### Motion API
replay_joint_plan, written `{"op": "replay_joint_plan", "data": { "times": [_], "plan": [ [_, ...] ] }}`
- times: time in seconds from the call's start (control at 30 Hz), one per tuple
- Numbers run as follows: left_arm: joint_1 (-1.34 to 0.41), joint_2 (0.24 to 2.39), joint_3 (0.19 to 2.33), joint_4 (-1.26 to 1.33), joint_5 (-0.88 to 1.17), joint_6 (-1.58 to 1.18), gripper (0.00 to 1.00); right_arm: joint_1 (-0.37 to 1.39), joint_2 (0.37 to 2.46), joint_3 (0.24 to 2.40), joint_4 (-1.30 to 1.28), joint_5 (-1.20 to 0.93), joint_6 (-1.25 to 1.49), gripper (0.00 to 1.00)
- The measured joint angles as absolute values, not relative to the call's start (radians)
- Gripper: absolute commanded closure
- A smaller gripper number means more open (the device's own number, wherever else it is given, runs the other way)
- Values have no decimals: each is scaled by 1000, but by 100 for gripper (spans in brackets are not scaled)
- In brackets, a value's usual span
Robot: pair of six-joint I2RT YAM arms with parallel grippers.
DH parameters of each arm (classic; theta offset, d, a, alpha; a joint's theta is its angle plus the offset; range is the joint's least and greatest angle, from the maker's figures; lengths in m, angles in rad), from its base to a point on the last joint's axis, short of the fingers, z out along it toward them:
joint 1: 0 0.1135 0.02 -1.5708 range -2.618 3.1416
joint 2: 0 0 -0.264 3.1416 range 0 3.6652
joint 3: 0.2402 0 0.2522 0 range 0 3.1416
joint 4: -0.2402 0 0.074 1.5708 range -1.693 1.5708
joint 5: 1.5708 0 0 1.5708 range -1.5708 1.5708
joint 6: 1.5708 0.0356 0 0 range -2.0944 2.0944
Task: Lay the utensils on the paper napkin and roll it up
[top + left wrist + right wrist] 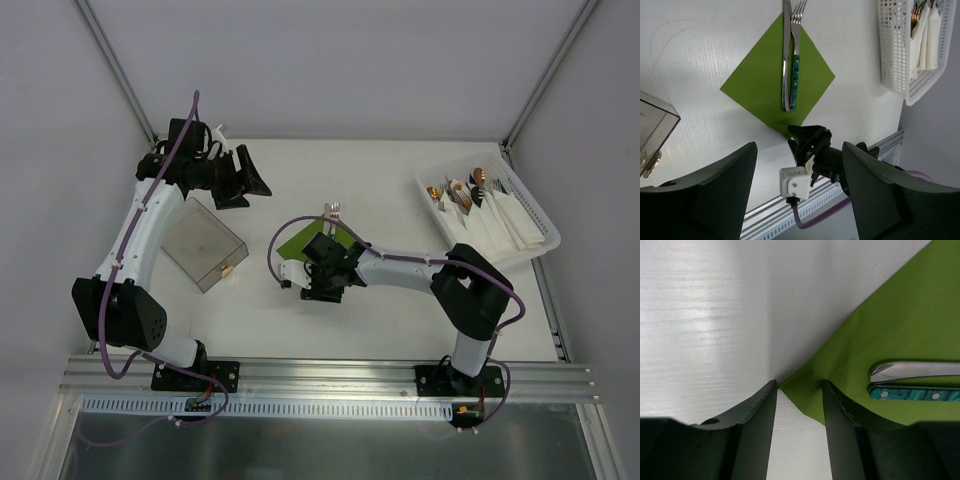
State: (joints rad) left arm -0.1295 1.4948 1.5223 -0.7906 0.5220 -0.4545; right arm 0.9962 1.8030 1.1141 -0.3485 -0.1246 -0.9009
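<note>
Overhead, a clear box (205,245) is seen left; white napkins (505,225) and copper cutlery (477,180) are held in a white basket (533,197) far right. Left wrist: left gripper (799,146) spread, empty, utensils (791,60) laid on the paper napkin (760,85). Right wrist: right gripper (799,390) parted astride its near corner.

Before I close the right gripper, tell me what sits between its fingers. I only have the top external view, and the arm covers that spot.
Observer: The right gripper straddles the near corner of the paper napkin, jaws apart, not pinching it.
Operator: Name the utensils lying on it.
Observer: A silver-handled knife and a teal-handled fork, side by side along the diagonal.
Operator: Say where their handles end.
Observer: Short of that corner, with green paper showing between them and your gripper.
</note>
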Motion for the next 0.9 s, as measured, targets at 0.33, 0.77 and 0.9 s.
{"op": "replay_joint_plan", "data": {
  "times": [0.33,0.77,0.9],
  "plan": [
    [-82,1494,1522,-791,533,-451,30,978,1828,1140,-350,-187,-894,92],
    [-71,1439,1415,-778,531,-408,23,980,1740,1118,-422,-253,-881,100],
    [-71,1406,1336,-734,533,-406,22,972,1737,1136,-454,-277,-889,100]
  ]
}}
